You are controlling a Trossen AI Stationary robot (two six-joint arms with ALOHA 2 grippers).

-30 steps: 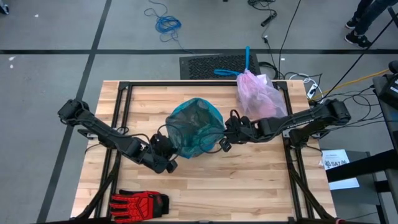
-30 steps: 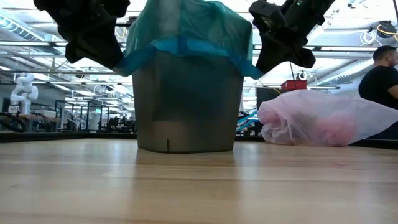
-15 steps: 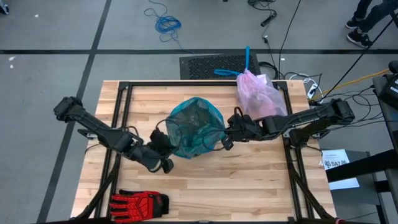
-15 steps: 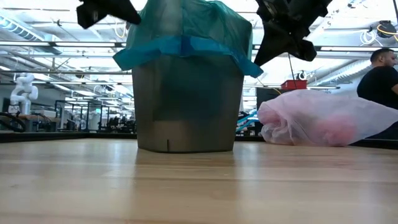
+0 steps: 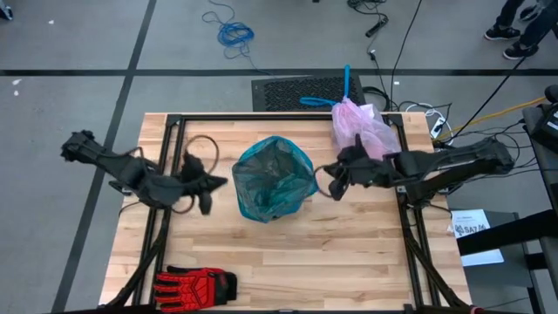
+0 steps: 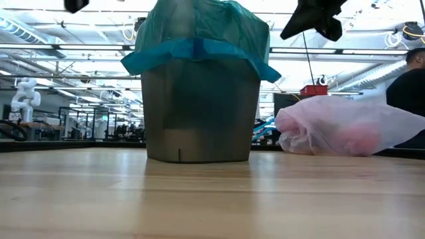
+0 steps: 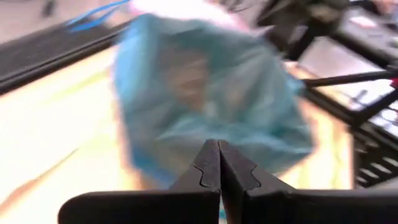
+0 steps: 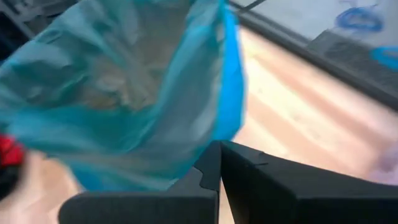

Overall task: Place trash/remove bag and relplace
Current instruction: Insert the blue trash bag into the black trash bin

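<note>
A grey bin [image 6: 199, 113] stands mid-table, lined with a teal-green translucent bag [image 5: 273, 179] whose rim is folded down over the bin's edge [image 6: 199, 50]. The pale pink bag [image 5: 362, 131] lies on its side near the table's far right corner, and its blue drawstrings [image 5: 346, 87] trail past the far edge. My left gripper [image 5: 205, 183] is shut and hovers left of the bin. My right gripper [image 5: 336, 179] is shut and hovers right of it. Both wrist views show the teal bag [image 7: 205, 93] [image 8: 124, 93] ahead of closed fingers.
A red and black glove [image 5: 196, 283] lies at the table's near left corner. Bare wood lies in front of the bin [image 6: 212, 199]. A person [image 6: 408, 79] stands beyond the table's right side. Cables and a black mat [image 5: 301, 90] lie on the floor behind the table.
Both grippers have drawn back from the bin's rim and risen, the left toward the table's left edge, the right toward its right edge. The teal bag stays draped over the bin, and the pink bag has not moved.
</note>
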